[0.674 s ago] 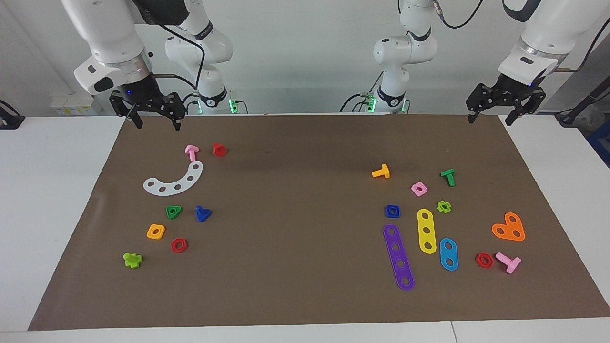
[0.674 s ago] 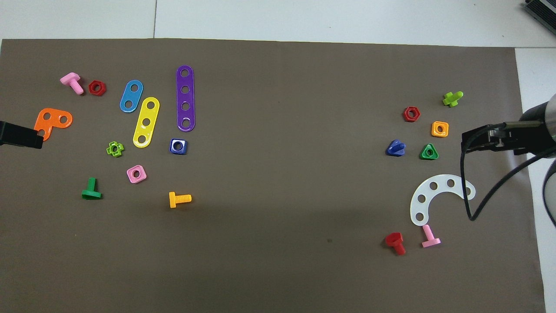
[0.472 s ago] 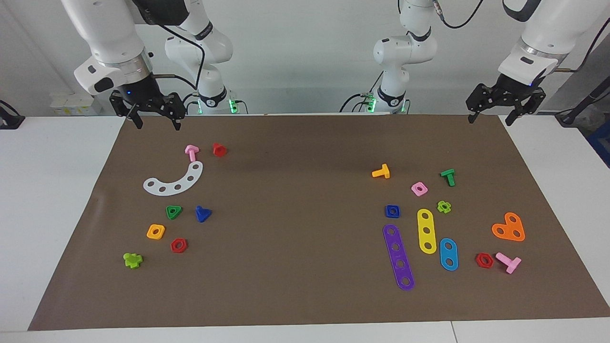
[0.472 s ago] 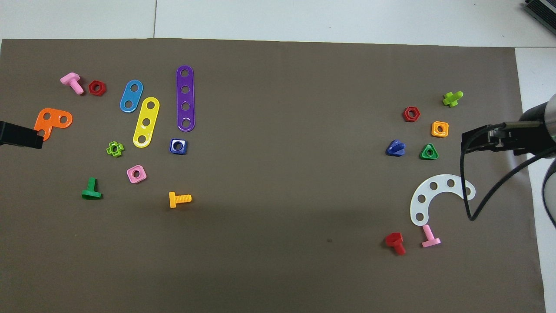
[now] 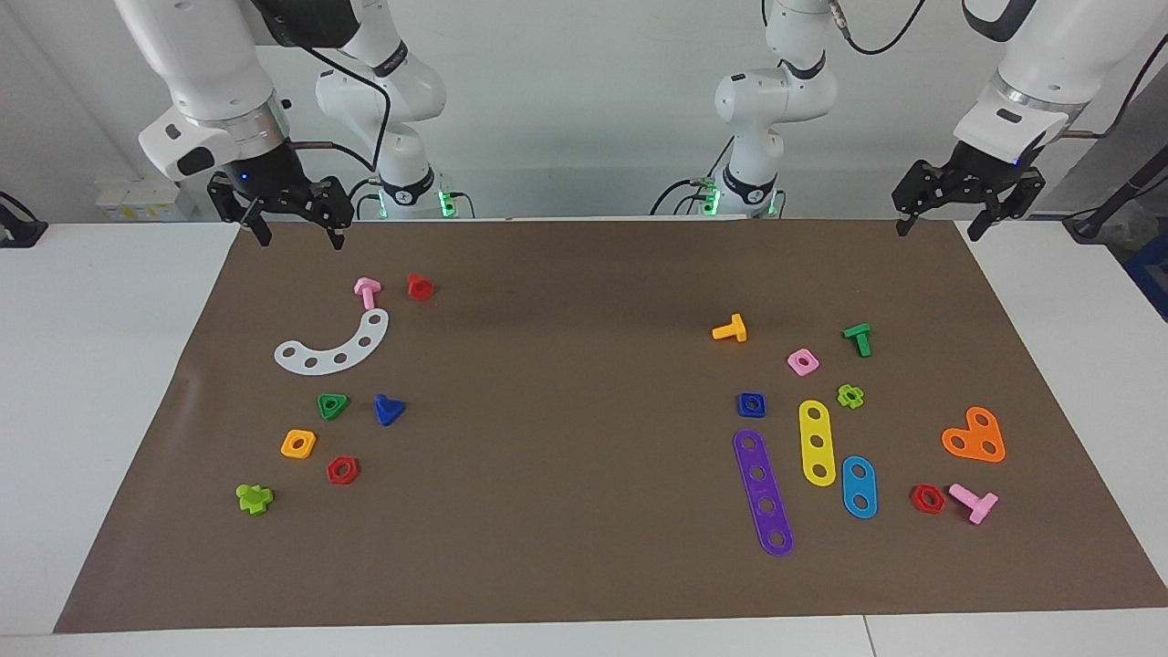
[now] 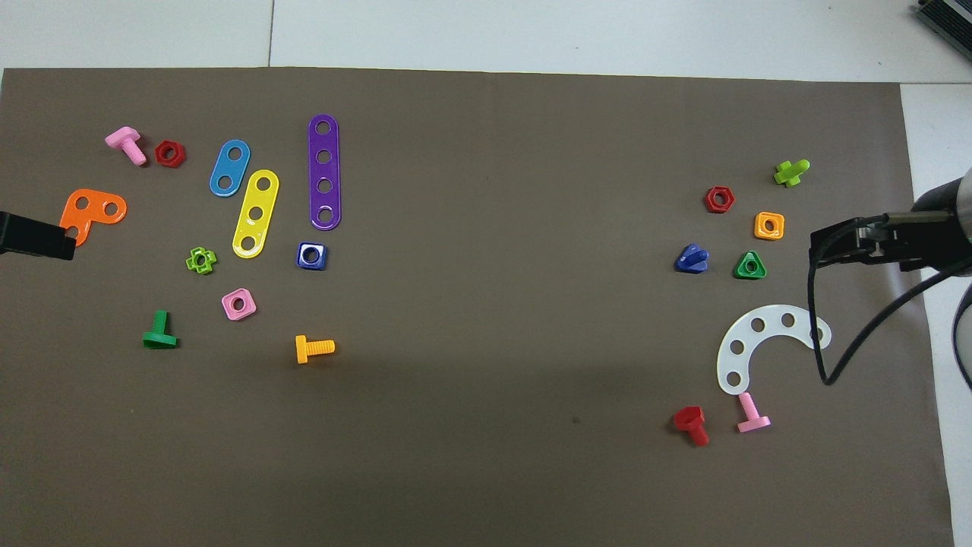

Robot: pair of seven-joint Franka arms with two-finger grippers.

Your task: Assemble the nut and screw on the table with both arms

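Both claws hang spread and empty over the bench's robot-side corners, right claw (image 5: 292, 219), left claw (image 5: 944, 208), so nothing's grabbed: nut (image 5: 751, 404) lies toward the left arm's end, screw (image 5: 388, 410) toward the right arm's, well apart.

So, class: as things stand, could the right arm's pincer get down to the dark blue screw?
Probably yes. The right pincer hangs open and empty over the mat's edge at its own end, and the screw lies there in the open, with only the green triangular nut close beside it.
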